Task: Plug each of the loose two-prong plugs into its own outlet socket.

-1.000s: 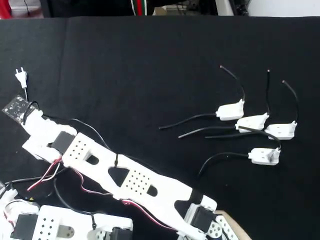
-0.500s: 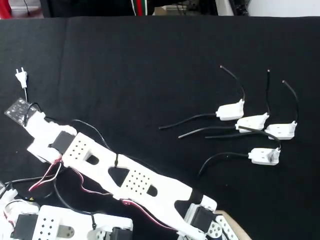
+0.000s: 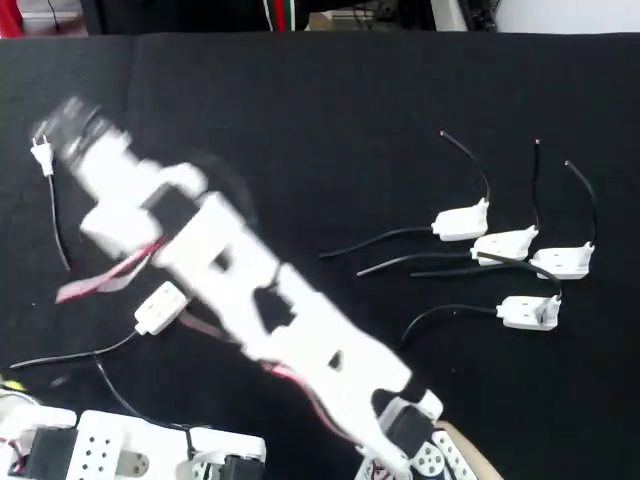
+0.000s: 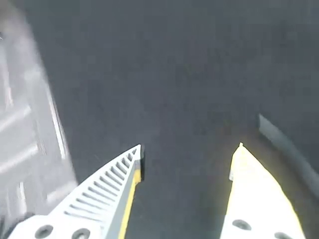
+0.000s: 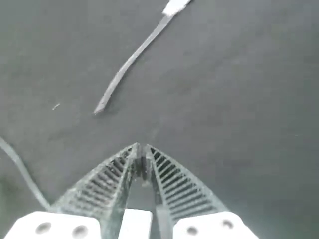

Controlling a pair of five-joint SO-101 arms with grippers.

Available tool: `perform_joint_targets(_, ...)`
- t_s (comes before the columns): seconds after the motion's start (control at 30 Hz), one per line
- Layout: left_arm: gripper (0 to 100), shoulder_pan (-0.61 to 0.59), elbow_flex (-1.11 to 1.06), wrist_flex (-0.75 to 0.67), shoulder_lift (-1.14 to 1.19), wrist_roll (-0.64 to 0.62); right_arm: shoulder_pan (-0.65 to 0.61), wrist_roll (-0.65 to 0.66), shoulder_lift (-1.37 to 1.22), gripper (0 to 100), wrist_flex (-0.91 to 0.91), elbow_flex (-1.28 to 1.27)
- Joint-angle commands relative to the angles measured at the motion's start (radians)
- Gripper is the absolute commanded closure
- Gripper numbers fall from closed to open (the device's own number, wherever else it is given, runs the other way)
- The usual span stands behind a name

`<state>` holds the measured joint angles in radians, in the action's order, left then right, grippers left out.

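Here, loose plug (image 3: 41, 153) front-to-back, prongs toward far edge of table (image 3: 300, 100), left hand (image 4: 190, 147) open, right hand (image 5: 142, 147) closed, empty.

White plug (image 3: 41, 152) lying far left, white socket (image 3: 160, 308) apart

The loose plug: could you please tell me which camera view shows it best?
The high view: the plug lies whole and unblocked. The right wrist view has a white piece on a cord; whether it is a plug, I cannot tell. The left wrist view looks at cloth past its open gripper.
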<state>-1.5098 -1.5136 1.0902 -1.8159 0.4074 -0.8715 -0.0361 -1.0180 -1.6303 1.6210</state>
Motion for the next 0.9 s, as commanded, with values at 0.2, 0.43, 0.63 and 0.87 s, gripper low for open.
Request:
perform_joint_targets(0.2,71,0.45,0.593,0.028,0.37,-0.239,0.244,0.103,0.237,98.5,-0.137,-0.002)
perform_joint_targets(0.43,72,0.581,1.328,0.087,1.41,-0.301,0.219,0.103,0.248,98.5,-0.133,-0.156)
perform_joint_targets(0.63,72,0.713,1.982,0.21,1.981,-0.281,0.224,0.104,0.246,98.5,-0.135,-0.225)
perform_joint_targets(0.87,71,0.817,2.505,0.23,2.424,-0.282,0.221,0.104,0.248,98.4,-0.135,-0.343)
